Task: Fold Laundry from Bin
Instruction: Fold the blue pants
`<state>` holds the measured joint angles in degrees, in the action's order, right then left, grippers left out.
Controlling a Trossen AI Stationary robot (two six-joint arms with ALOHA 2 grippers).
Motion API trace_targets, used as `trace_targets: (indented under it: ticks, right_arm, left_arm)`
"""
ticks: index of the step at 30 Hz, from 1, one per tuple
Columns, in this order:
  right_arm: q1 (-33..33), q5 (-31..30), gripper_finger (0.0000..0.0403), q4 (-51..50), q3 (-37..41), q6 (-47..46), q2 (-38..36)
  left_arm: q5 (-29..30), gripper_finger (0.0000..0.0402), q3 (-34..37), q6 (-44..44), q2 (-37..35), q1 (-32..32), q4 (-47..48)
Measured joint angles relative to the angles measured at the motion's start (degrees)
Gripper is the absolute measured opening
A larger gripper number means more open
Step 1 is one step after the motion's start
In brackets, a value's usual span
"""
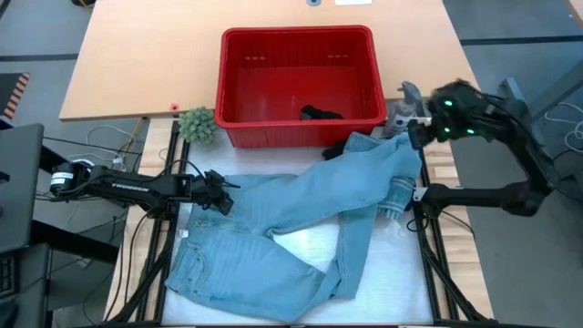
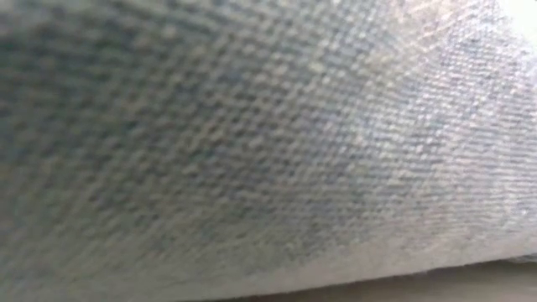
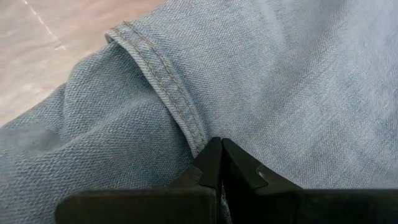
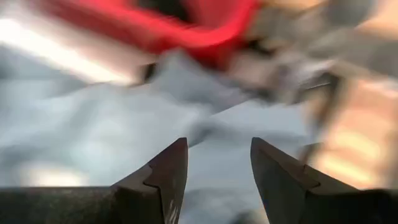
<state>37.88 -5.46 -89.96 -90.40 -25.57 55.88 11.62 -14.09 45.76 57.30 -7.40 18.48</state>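
Denim jeans [image 2: 268, 151] fill your low view. Your left gripper [image 3: 216, 149] is pinched on their waist end; your right gripper [image 4: 219, 168] hangs parted beside the bin [image 1: 239, 91].

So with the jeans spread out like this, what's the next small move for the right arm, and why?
Probably bring the open right gripper down onto the folded leg of the jeans farther from the red bin and draw it out flat. The left gripper is shut on the denim, pinning that side, while that leg lies crumpled.

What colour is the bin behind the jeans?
Red; the bin shows best in the high view.
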Motion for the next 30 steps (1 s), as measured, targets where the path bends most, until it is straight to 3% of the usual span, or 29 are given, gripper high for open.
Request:
trace_targets:
  ticks: [5,11,15,20,23,25,30]
  right_arm:
    - [-9.85,11.86,0.0187,-0.03,3.00,-15.42,-4.72]
    - [-30.76,14.12,0.0172,0.92,16.70,-36.24,-7.84]
    - [-45.61,14.63,0.0172,15.32,27.31,-45.67,-5.99]
    - [-59.78,12.36,0.0172,37.16,33.45,-55.91,1.47]
    - [-67.05,11.23,0.0172,46.72,33.67,-53.03,9.08]
    - [-69.94,10.59,0.0171,51.58,33.74,-50.42,14.25]
    - [-71.37,10.37,0.0171,59.03,33.64,-56.48,25.79]
  left_arm:
    - [0.14,0.0000,0.00,0.70,0.00,0.00,-0.01]
    - [0.22,0.0000,0.00,1.93,0.00,0.00,-0.02]
    - [0.29,0.0000,0.02,1.96,0.02,0.00,-0.13]
    - [1.09,0.0000,0.02,1.94,0.02,0.00,-0.13]
    - [1.49,0.0000,0.07,1.94,0.03,0.00,-0.39]
    - [2.03,0.0000,0.14,1.92,0.04,0.00,-0.87]
    - [2.35,0.0000,0.19,1.97,0.10,0.00,-2.15]
